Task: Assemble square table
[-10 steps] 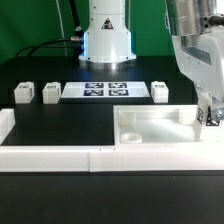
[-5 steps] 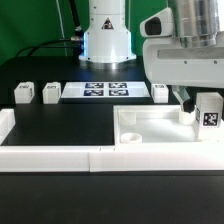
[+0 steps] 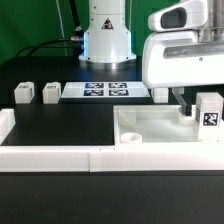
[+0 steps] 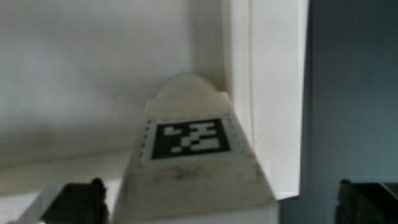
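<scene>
At 4 o'clock in the exterior view, the white tray top [image 3: 160, 126] is laid flat on the black table [image 3: 70, 122]. At its 3 o'clock rim a tagged leg [image 3: 209, 110] is seen upright, between the gripper [image 4: 224, 203] fingers [image 4: 80, 200], which are spread and not touching it. Spare legs [image 3: 22, 93] are left at 9 o'clock.
</scene>
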Robot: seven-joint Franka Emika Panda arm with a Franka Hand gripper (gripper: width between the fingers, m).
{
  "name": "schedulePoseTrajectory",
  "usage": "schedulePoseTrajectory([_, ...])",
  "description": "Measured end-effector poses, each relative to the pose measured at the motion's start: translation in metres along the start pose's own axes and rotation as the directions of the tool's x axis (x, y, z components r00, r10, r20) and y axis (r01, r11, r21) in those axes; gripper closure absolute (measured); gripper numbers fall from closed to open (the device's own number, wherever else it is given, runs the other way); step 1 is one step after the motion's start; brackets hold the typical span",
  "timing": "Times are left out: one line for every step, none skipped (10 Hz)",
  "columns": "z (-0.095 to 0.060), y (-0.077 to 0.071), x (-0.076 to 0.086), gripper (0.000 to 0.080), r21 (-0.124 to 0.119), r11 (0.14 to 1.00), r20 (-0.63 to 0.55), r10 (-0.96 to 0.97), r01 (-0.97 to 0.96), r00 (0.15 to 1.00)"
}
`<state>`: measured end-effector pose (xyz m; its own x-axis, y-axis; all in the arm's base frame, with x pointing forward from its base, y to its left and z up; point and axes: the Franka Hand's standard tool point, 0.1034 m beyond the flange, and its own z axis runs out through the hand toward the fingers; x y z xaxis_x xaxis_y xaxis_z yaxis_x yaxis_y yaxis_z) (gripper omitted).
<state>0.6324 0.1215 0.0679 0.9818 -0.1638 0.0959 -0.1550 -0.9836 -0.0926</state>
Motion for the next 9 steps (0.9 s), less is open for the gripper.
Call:
schedulePoseTrajectory([0.000,0.000,0.000,0.0264,0.000,1.000,0.000,0.002,-0.002,1.000])
schedulePoseTrajectory([0.000,0.000,0.000,0.0264,0.001,0.999,0.000,0.043,-0.043,0.999])
schedulePoseTrajectory([0.001,0.002,0.000,0.0446,-0.002,0.993,0.002,0.118,-0.118,0.993])
schedulePoseTrajectory([0.001,0.003,0.000,0.0507,-0.003,0.981,0.001,0.193,-0.193,0.981])
schedulePoseTrajectory([0.001,0.005,0.000,0.0507,0.000,0.948,0.003,0.317,-0.317,0.948])
schedulePoseTrajectory([0.001,0.007,0.001,0.0507,0.006,0.888,0.011,0.460,-0.460,0.888])
schedulePoseTrajectory([0.002,0.008,0.000,0.0507,0.009,0.805,0.018,0.592,-0.593,0.805])
schedulePoseTrajectory([0.002,0.009,0.000,0.0507,0.008,0.699,0.027,0.714,-0.715,0.699])
schedulePoseTrajectory([0.002,0.010,0.000,0.0507,0.006,0.620,0.037,0.784,-0.784,0.620])
